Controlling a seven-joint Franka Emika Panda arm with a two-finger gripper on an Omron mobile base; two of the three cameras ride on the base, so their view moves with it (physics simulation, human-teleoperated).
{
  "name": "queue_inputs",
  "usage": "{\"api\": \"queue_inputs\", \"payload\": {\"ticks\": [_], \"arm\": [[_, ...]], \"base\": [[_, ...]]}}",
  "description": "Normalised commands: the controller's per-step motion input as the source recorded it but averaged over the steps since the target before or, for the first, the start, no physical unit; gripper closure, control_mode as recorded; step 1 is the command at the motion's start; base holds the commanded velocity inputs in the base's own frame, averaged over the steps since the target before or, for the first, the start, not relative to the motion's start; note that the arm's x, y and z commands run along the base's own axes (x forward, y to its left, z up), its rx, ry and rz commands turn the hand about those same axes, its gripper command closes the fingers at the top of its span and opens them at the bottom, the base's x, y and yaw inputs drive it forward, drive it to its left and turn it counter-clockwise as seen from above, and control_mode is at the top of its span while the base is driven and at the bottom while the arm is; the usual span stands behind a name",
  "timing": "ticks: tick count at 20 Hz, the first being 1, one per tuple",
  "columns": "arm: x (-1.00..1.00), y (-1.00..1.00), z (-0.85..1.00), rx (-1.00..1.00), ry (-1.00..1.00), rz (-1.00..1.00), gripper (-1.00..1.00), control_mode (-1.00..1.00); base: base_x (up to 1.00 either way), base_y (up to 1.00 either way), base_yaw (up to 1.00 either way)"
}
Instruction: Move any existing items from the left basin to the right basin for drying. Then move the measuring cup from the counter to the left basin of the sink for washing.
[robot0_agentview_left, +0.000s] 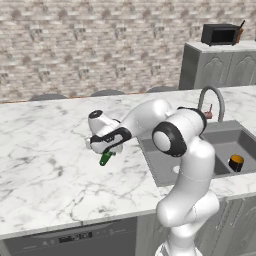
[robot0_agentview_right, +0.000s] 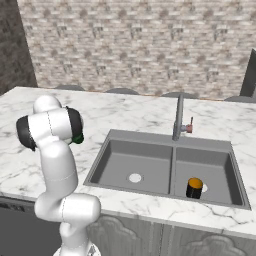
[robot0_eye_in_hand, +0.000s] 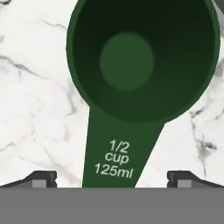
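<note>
The measuring cup (robot0_eye_in_hand: 131, 78) lies flat on the worktop (robot0_agentview_left: 50, 165), its handle running between the spread, empty end effector (robot0_eye_in_hand: 112, 178) fingers, so closing too high or off-centre could pivot the cup away rather than pinch it.

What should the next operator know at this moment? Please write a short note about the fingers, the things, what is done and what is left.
Gripper: fingers open, one on each side of the measuring cup's handle, not closed on it.
Measuring cup: on the counter, left of the sink, directly under the hand.
Orange-and-black item: stands in the right basin, near its drain.
Left basin: only its drain is seen inside.
Done: the item is in the right basin.
Left: close on the handle, lift the cup, place it in the left basin.
</note>
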Motion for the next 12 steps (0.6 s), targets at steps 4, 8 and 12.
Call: {"api": "queue_inputs", "payload": {"ticks": [4, 8, 12], "arm": [[0.00, -0.04, -0.16, 0.00, 0.00, -0.04, -1.00, -1.00], [0.04, -0.05, -0.15, 0.00, 0.00, -0.03, -1.00, -1.00], [0.11, -0.01, -0.16, 0.00, 0.00, -0.01, -1.00, -1.00]], "base": [[0.00, 0.00, 0.00], [0.00, 0.00, 0.00], [0.00, 0.00, 0.00]]}}
